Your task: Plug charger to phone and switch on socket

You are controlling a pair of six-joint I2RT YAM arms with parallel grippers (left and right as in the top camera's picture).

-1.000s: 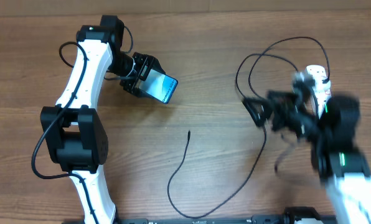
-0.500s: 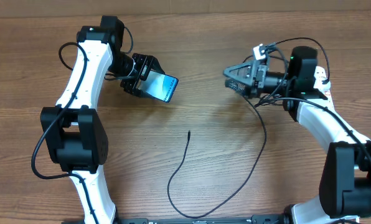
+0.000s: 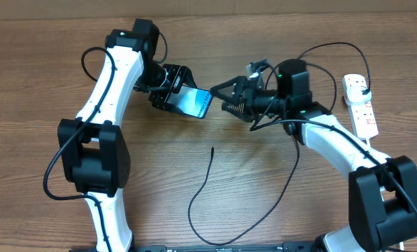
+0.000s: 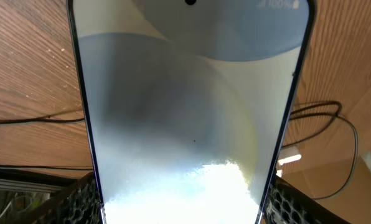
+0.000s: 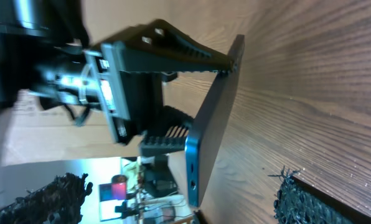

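While left fingers (image 4: pixel 73 202) clamp one phone (image 3: pixel 194 102), right fingers (image 5: pixel 297 202) stand apart; one charger (image 3: pixel 205 183), one socket (image 3: pixel 360 105).

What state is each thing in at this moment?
Phone: screen lit, tilted, port empty.
Charger: lying loose on the table, tip free, not in the phone.
Socket: on the table; switch positions too small to tell.
Left gripper: jaws shut on the phone.
Right gripper: jaws open, empty, facing the phone's port end.
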